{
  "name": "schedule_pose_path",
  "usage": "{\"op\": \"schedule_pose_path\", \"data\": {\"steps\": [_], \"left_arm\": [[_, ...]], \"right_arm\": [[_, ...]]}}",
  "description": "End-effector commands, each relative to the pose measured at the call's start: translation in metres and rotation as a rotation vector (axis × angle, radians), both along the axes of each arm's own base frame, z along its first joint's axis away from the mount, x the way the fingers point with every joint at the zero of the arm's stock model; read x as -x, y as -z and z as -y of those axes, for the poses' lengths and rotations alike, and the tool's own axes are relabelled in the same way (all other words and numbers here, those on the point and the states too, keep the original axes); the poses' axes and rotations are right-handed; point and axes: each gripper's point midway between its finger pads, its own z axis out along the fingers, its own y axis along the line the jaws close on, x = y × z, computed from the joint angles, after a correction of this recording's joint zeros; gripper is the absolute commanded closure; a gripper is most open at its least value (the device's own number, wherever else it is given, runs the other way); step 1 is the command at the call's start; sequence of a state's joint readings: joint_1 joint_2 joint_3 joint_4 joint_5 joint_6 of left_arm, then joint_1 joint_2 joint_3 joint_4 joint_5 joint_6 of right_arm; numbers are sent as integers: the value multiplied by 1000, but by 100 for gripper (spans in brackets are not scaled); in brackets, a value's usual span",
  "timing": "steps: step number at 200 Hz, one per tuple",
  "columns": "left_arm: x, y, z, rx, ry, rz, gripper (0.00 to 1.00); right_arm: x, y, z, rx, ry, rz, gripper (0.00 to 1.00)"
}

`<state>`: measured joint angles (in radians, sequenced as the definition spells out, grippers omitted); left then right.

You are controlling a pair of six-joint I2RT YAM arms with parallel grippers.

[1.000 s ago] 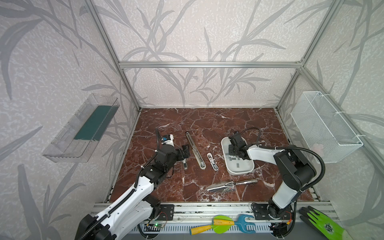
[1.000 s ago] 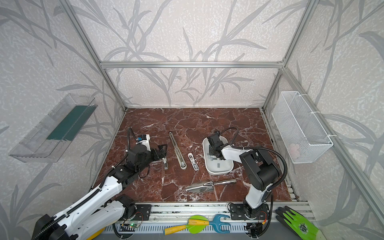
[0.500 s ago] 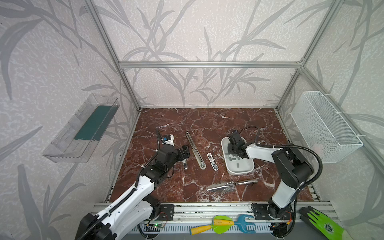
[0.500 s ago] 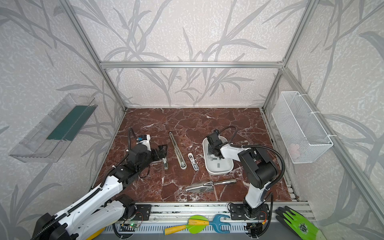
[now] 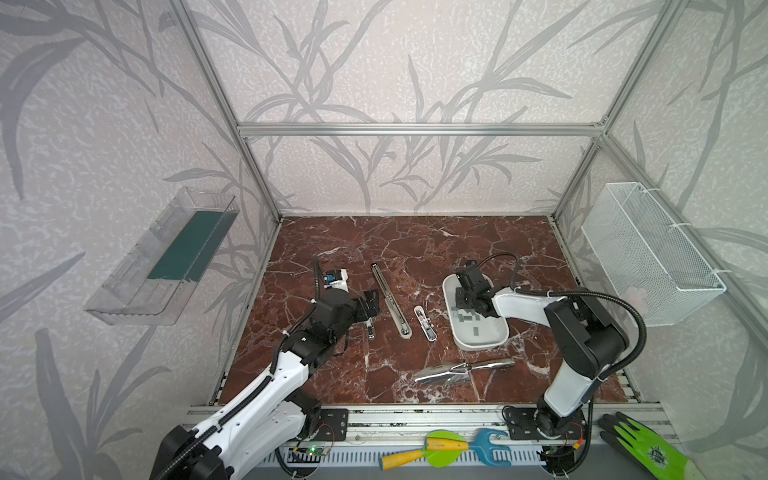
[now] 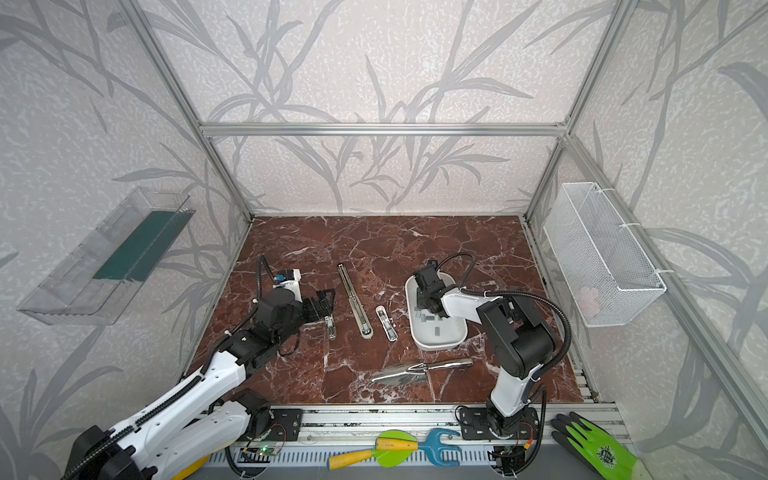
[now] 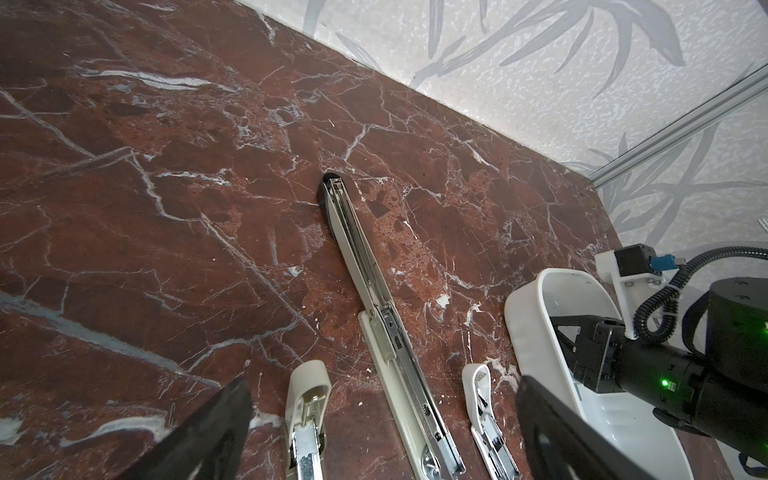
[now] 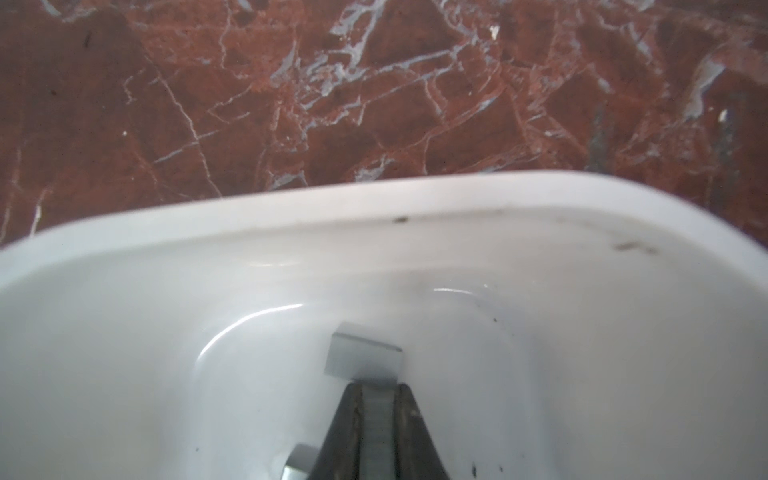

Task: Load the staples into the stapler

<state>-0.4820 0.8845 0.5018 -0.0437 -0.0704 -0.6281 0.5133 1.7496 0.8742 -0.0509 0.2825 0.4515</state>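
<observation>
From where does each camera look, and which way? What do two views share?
Top views: above the front edge, facing down on the marble table; both arms show.
Left wrist: on the left arm, facing the opened long stapler past the open left claw.
Right wrist: over the white tray, facing the right claw shut on a staple strip.
Shared: left wrist and top views both show stapler and tray.

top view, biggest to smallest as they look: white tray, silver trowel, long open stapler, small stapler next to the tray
1. white tray, largest by far
2. silver trowel and long open stapler: similar length in a top view, too close to rank
3. small stapler, smallest
</observation>
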Motion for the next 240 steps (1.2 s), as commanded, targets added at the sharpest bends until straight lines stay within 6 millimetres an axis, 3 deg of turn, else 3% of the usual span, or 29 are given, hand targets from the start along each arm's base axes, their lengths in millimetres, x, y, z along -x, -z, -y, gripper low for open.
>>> {"op": "schedule_pose_path", "data": {"steps": [1,61,90,129,159,200,240], "left_arm": [[-1,8,-4,-18,-15,-10,1],[8,44,-16,-58,-66,-165,1],[8,61,-22,50,-87,-231,1],[15,86,-14,295,-107,-280,1],[21,97,-11,415,-131,-275,1],[32,93,21,415,35,-355,1],[39,103,48,401,82,-373,1]], "right_arm": [[14,-7,11,12,8,-14,85],[31,-51,10,-67,22,87,86],[40,-74,3,-85,7,131,86],[58,-113,-29,-99,-78,226,86],[66,-137,-65,-138,-183,282,86],[80,-147,-97,-202,-266,310,86],[91,-143,-106,-216,-290,298,86]]}}
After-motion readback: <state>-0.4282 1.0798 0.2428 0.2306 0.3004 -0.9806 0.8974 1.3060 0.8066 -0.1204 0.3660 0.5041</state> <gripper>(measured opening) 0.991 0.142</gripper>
